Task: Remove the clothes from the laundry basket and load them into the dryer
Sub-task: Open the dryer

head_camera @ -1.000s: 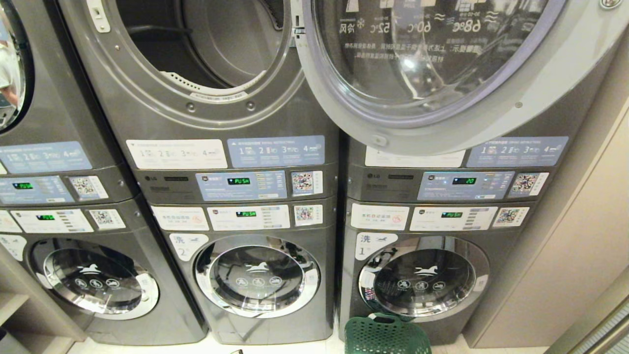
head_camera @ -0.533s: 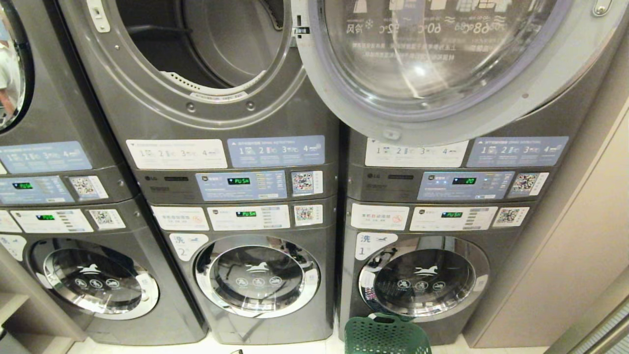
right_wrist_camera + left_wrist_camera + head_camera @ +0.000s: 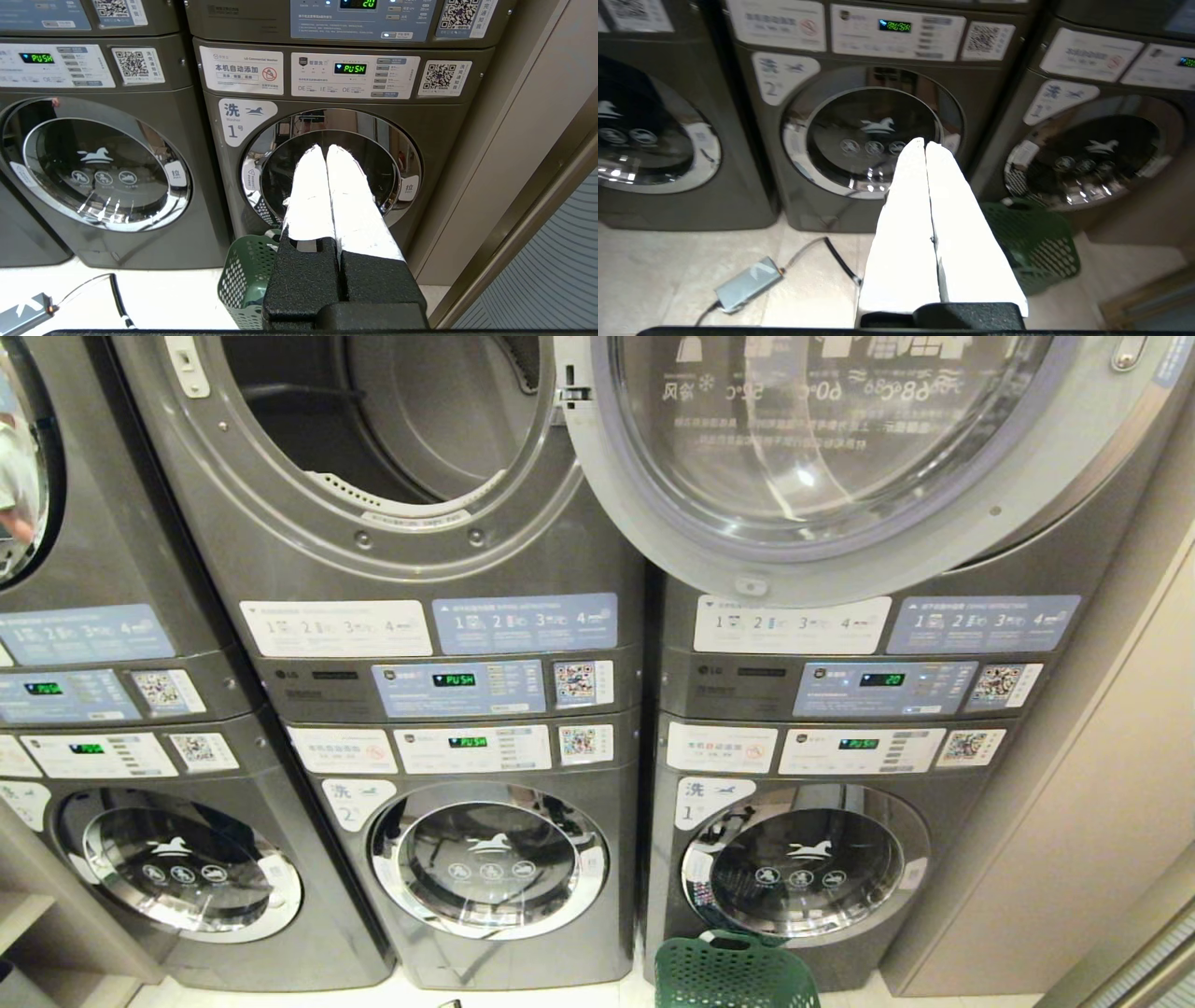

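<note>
The upper dryer [image 3: 373, 420] in the middle stack gapes open, its drum dark and bare as far as I see. Its round glass door [image 3: 840, 457] hangs out to the right, over the neighbouring stack. The green laundry basket [image 3: 733, 975] stands on the floor before washer number 1. In the wrist views the basket [image 3: 1031, 242] [image 3: 247, 275] sits low beside my fingers; the clothes are hidden inside it. My left gripper [image 3: 924, 142] is shut and holds nothing, pointing at washer number 2. My right gripper [image 3: 325, 147] is shut and bare, facing washer number 1. Neither arm shows in the head view.
Three stacks of grey machines fill the view, washers [image 3: 485, 859] below. A grey box on a cable [image 3: 747, 284] lies on the pale floor in front of the middle washer. A beige wall [image 3: 1102, 784] closes the right side.
The dryer's glass door has swung a little further open, its lower rim rising and shifting right in the head view. The machines and basket have stayed put.
</note>
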Robot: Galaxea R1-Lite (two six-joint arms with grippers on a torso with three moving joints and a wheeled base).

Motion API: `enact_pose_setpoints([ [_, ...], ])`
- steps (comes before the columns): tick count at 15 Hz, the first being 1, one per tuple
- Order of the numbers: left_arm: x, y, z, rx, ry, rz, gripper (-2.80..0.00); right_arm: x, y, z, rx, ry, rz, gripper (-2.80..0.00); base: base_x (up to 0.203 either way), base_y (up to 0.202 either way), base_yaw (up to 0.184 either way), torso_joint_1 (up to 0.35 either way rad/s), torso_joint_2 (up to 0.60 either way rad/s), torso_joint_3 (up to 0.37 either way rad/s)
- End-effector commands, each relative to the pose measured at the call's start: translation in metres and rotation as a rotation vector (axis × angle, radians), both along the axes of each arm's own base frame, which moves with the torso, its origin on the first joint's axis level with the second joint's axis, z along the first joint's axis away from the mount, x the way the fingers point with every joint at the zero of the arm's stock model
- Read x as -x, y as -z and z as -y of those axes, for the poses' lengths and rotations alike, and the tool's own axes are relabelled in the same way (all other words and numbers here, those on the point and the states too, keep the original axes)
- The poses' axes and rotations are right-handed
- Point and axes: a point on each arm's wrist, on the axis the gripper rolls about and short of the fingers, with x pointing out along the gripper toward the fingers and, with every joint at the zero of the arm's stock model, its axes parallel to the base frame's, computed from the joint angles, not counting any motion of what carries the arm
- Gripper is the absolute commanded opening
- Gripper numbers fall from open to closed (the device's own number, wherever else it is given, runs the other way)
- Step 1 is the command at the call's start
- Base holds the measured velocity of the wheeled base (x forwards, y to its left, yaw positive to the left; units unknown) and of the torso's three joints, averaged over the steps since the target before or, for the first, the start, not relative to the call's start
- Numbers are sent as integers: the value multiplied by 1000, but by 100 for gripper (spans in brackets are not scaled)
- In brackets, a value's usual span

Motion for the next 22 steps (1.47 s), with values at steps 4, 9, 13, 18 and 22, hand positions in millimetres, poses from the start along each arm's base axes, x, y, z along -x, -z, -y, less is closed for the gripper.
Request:
enact_pose_setpoints([
  [4,15,19,1,-175,-13,50,-280,0,0,0,0,0,-1,-280,0,0,0,0,0,0],
  [9,26,27,1,-185,-16,144,-280,0,0,0,1,-1,-1,-280,0,0,0,0,0,0],
  [13,26,26,1,-121,-25,147,-280,0,0,0,1,0,-1,-280,0,0,0,0,0,0],
  [18,26,26,0,-101,-50,146,-280,0,0,0,1,0,-1,-280,0,0,0,0,0,0],
  [22,26,26,0,-101,-50,146,-280,0,0,0,1,0,-1,-280,0,0,0,0,0,0],
])
